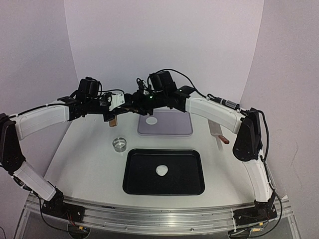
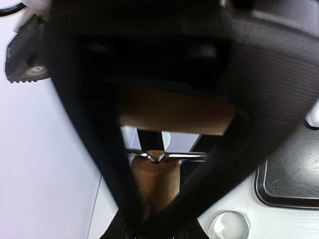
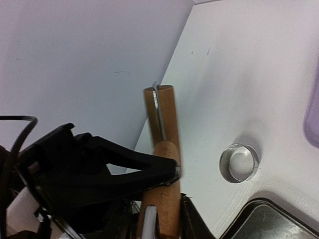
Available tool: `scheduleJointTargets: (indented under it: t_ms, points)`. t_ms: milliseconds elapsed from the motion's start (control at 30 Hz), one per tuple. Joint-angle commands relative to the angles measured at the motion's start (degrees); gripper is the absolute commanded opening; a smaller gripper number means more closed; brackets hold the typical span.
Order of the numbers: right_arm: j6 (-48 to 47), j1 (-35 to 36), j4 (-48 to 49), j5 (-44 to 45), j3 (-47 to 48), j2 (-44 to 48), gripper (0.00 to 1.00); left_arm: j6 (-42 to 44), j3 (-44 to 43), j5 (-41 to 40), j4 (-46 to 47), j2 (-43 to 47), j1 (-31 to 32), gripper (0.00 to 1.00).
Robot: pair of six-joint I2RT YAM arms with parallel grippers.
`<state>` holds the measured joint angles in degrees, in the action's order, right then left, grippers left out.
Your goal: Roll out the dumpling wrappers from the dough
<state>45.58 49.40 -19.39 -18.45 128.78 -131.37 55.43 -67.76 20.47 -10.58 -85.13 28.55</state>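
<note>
A wooden roller point(image 1: 113, 121) with a wooden handle hangs above the table's back middle, where both arms meet. My left gripper point(image 1: 112, 107) is shut on the handle point(image 2: 154, 179), just below the roller's wire frame point(image 2: 172, 156). My right gripper point(image 1: 130, 107) is shut on the same handle point(image 3: 164, 204), further from the roller than the left fingers point(image 3: 124, 164). One round white dumpling wrapper point(image 1: 152, 120) lies on the lavender mat point(image 1: 172, 127). A white lump of dough point(image 1: 161, 170) sits in the black tray point(image 1: 189, 184).
A small metal ring cutter point(image 1: 119, 144) stands on the table left of the tray, and shows in the wrist views as the ring cutter point(image 2: 228, 225) and the ring cutter point(image 3: 239, 163). A scraper with a red handle point(image 1: 219, 133) lies right of the mat. White walls enclose the back.
</note>
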Motion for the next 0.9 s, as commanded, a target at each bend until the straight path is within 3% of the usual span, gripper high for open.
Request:
scheduleJointTargets:
  t_ms: [0, 67, 267, 300, 367, 400, 533, 633, 733, 867]
  points:
    - [-0.7, 0.6, -1.7, -0.7, 2.1, -1.6, 0.13, -0.6, -4.1, 2.8, 5.3, 0.5, 0.6, 0.00]
    - [-1.0, 0.6, -1.8, -0.6, 1.7, -1.4, 0.00, -0.6, -4.1, 3.1, 5.3, 0.6, 0.7, 0.00]
    - [-3.5, 0.5, -2.3, 0.2, -1.3, 1.2, 0.00, -1.5, -3.6, 3.8, 4.3, 0.9, 0.6, 0.01]
    - [-4.4, 0.3, -2.6, 0.2, -2.0, 1.9, 0.00, -1.5, -3.3, 4.7, 3.7, 1.2, 0.6, 0.21]
    - [-6.9, -0.1, -3.7, 0.5, -3.8, 4.3, 0.00, -2.0, -2.5, 7.9, 1.4, 2.2, 0.6, 0.81]
    - [-9.3, -0.3, -4.3, 0.7, -5.0, 5.8, 0.00, -2.1, -2.5, 9.9, -0.4, 2.6, 0.6, 0.98]
    - [-23.4, -0.3, -7.7, 4.1, -13.1, 14.1, 0.00, -3.7, -4.9, 20.0, -10.6, 3.2, 0.5, 1.00]
    - [-36.7, 0.2, -11.0, 11.7, -22.1, 23.3, 0.00, -8.0, -7.7, 24.8, -18.1, 1.1, 0.5, 0.99]
    - [-50.0, 1.5, -14.6, 18.2, -29.1, 31.4, 0.00, -10.1, -11.8, 25.9, -25.8, -2.9, 0.5, 0.98]
    - [-62.9, 3.4, -19.9, 23.9, -37.6, 38.5, 0.00, -14.9, -20.7, 20.2, -32.6, -14.5, 0.9, 0.84]
